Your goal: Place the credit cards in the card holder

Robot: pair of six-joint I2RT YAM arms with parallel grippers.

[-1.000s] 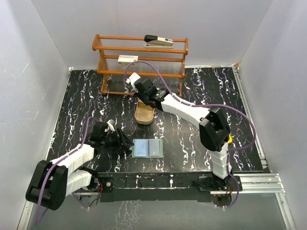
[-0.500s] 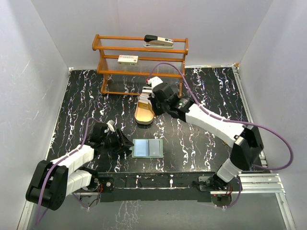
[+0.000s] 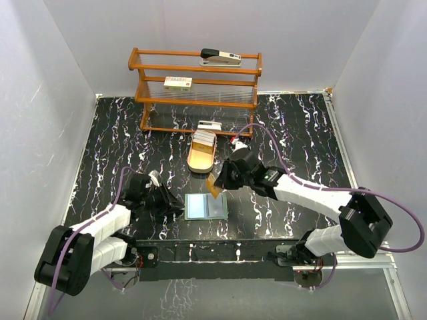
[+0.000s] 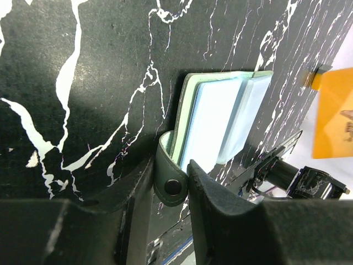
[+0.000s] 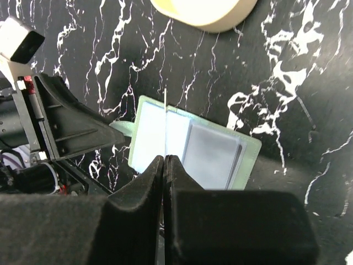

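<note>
Pinching a gold-orange card [image 3: 215,186] edge-on in my right gripper [image 5: 165,163], over the open card holder [image 3: 205,207]; left gripper [image 4: 171,170] clamped on its snap tab [image 4: 172,186]; tray [image 3: 191,160] well apart.

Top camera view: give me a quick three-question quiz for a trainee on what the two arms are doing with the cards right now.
1. True or false: the card holder lies open, with its pockets facing up.
2. What does the right gripper hold?
A. a stapler
B. an orange card
C. nothing
3. Fill in the blank: the left gripper is closed on the card holder's snap ____.

Key: 1 true; 2 B; 3 tab.
</note>
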